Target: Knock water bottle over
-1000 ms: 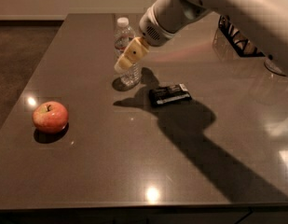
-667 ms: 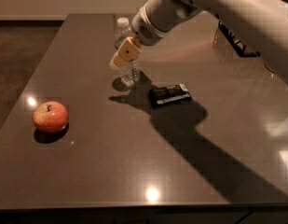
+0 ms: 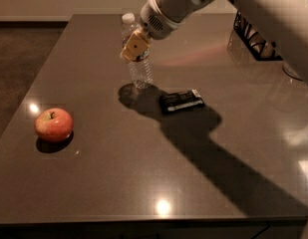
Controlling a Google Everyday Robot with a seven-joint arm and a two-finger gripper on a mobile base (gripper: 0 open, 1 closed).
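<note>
The water bottle point(image 3: 141, 72) is clear ribbed plastic with a white cap. It stands about upright on the dark table point(image 3: 93, 183), at the back, left of centre. My gripper point(image 3: 133, 47), with tan tips, comes down from the upper right and sits against the front of the bottle's upper half, covering its label area. The white arm behind it fills the upper right of the view.
A red apple point(image 3: 54, 124) sits at the left front. A black wrapped bar point(image 3: 181, 101) lies just right of the bottle's base. A black wire rack point(image 3: 253, 36) stands at the back right. The arm's shadow runs across the table's right half.
My gripper has moved left and a little farther back, staying at the bottle's upper half. The bottle still stands; apple and bar have not moved.
</note>
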